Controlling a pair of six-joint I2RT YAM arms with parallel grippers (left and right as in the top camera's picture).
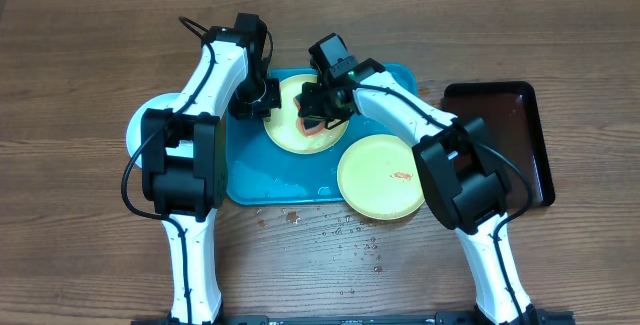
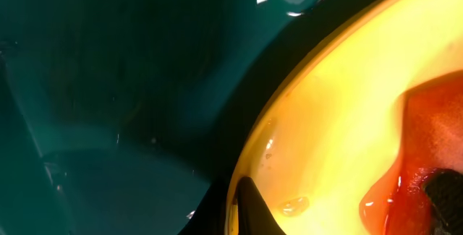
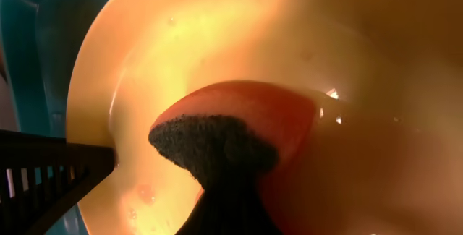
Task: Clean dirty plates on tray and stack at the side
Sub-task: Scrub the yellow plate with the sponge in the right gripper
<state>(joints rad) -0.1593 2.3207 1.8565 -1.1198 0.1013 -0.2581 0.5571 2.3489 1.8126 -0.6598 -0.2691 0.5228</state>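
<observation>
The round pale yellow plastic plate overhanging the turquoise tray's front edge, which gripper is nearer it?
Right. The right gripper holds an orange sponge on the second yellow plate, just beyond the overhanging plate; the left gripper is farther, at the second plate's left rim.

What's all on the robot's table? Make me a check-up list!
Surface: wooden table, water drops in front of tray.
Job's things: tray wet; yellow plate on it; second plate, red smear, overhanging tray's edge; blue plate left of tray, partly hidden.
Clutter: dark tray at right.
Grippers: right pincer shut on sponge, on yellow plate; left pincer at its rim, grip unclear.
Cables: black cables, hanging in loops.
Surroundings: nothing seen.
</observation>
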